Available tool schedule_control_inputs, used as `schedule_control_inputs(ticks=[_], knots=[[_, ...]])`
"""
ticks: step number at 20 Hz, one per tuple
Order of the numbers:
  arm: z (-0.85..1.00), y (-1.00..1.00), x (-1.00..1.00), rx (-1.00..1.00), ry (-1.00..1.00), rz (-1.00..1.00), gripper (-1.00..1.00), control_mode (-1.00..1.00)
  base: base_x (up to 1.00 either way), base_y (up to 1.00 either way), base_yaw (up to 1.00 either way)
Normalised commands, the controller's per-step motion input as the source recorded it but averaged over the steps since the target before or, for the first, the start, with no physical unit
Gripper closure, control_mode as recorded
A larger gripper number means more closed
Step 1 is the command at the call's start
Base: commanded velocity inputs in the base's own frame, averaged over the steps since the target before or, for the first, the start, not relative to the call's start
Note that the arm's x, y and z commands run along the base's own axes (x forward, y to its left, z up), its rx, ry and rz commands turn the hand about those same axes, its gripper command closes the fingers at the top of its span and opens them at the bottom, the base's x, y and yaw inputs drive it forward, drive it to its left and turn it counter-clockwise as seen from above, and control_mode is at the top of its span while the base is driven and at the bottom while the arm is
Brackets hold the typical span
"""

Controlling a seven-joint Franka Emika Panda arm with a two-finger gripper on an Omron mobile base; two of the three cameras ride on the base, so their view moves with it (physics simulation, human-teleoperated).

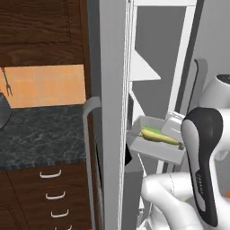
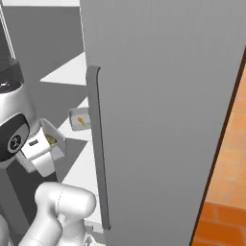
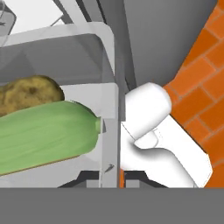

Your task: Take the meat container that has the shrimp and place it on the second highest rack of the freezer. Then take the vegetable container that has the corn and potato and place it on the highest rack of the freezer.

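**Spotter:** What's closest to you?

**Me:** Nearest to my hand camera is the vegetable container (image 3: 109, 109) — I have its near wall pinched between the closed jaws of the gripper (image 3: 110, 173). Inside I count two things: one corn (image 3: 43, 133) with its green husk end toward me, and one potato (image 3: 28, 94) just behind it, touching its side.

**Spotter:** And from the base?

**Me:** In the left base view that tray (image 1: 155, 143) hangs in the air at the open front of the freezer (image 1: 112, 90), tilted, the cob (image 1: 158, 135) lying along it. It rests on no rack.

**Spotter:** The other tray?

**Me:** Deeper in — in the right base view one meat container (image 2: 79, 119) sits on a white shelf (image 2: 72, 129) inside, with one shrimp (image 2: 81, 120) in it. So two trays in all, and one more bare white shelf (image 2: 67, 72) above that one.

**Spotter:** The room?

**Me:** The light-grey door (image 2: 163, 110) stands wide with its long handle (image 2: 96, 144) toward me. Left of the freezer runs a dark speckled counter (image 1: 40, 132) over brown drawers (image 1: 42, 193), four pale pulls in sight, an orange tiled wall (image 1: 45, 85) behind it. Orange brick floor (image 3: 197, 83) below.
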Motion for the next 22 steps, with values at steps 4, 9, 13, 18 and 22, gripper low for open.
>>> schedule_control_inputs(ticks=[4,9,13,18,22], knots=[[0.07,0.0,0.04,0.02,0.0,-0.09,1.0,-1.0,0.28,0.36,-0.25],[0.49,0.0,-0.02,0.07,-0.06,-0.45,1.0,-1.0,0.0,0.0,0.0],[0.63,0.09,0.0,0.07,-0.16,-0.38,1.0,-1.0,0.0,0.0,0.0],[0.65,0.12,0.05,0.12,-0.25,-0.23,1.0,-1.0,0.0,0.0,0.0],[0.32,0.21,0.56,0.18,-0.25,-0.06,1.0,-1.0,0.0,0.0,0.0]])
